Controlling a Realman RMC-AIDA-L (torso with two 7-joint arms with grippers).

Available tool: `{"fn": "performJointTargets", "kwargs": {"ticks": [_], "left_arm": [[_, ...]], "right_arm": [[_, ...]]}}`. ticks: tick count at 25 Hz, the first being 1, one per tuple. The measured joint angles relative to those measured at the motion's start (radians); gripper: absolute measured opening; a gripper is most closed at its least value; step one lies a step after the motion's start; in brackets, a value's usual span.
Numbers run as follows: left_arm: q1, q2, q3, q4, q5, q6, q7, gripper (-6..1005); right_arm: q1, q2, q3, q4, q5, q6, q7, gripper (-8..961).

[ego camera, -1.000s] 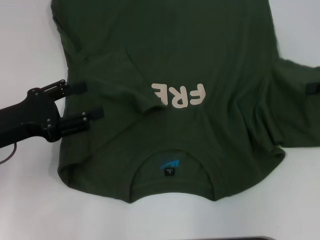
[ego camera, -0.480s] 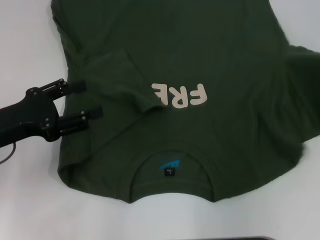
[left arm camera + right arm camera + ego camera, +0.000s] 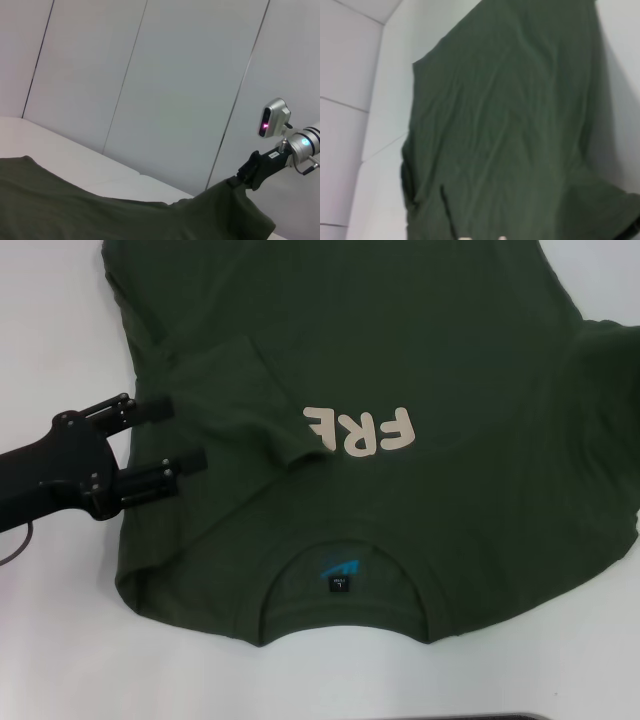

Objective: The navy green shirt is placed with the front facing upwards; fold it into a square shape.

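Observation:
The navy green shirt (image 3: 420, 330) lies front up on the white table, collar toward me, with pale letters "FRE" (image 3: 360, 430) and a black neck label (image 3: 338, 583). Its left sleeve (image 3: 240, 400) is folded in over the chest. My left gripper (image 3: 182, 436) is open, its fingers over the shirt's left edge, holding nothing. My right gripper is out of the head view. The left wrist view shows it (image 3: 248, 176) shut on the shirt's right sleeve and lifting that cloth (image 3: 220, 205) off the table. The shirt fills the middle of the right wrist view (image 3: 510, 125).
The white table (image 3: 60, 640) shows bare to the left of and in front of the shirt. A dark edge (image 3: 470, 717) runs along the table's near side. Pale wall panels (image 3: 175, 90) stand behind the table.
The right sleeve has been drawn out to the right and lifted higher, and the right gripper has left the head view. The left gripper has hardly moved.

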Motion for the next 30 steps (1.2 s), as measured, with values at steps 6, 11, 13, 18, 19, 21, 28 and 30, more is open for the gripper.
{"fn": "performJointTargets", "kwargs": {"ticks": [6,11,13,18,19,21,28,30], "left_arm": [[-0.001,0.000,-0.003,0.000,0.000,0.000,0.000,812],[-0.001,0.000,-0.004,0.001,0.000,-0.007,0.003,812],[-0.001,0.000,-0.004,0.001,0.000,-0.009,0.005,812],[0.004,0.000,-0.004,0.002,-0.009,-0.009,0.005,812],[0.005,0.000,-0.004,0.002,-0.011,-0.009,0.005,812],[0.005,0.000,-0.004,0.002,-0.012,-0.010,0.006,812],[0.000,-0.001,-0.004,0.001,-0.018,-0.011,0.006,812],[0.000,-0.002,-0.004,0.001,-0.025,-0.011,0.006,812]], "right_arm": [[0.031,0.003,-0.001,0.011,0.032,-0.040,0.007,13],[0.062,0.016,-0.008,0.075,0.070,-0.044,0.009,13],[0.075,0.025,-0.008,0.105,0.077,-0.037,0.002,13],[0.092,0.072,-0.010,0.131,0.079,-0.034,-0.018,13],[0.092,0.080,-0.011,0.131,0.079,-0.037,-0.021,13],[0.090,0.093,-0.009,0.133,0.081,-0.039,-0.023,13],[0.085,0.133,-0.028,0.183,0.105,-0.027,-0.043,13],[0.083,0.139,-0.032,0.199,0.105,-0.017,-0.049,13]]}}
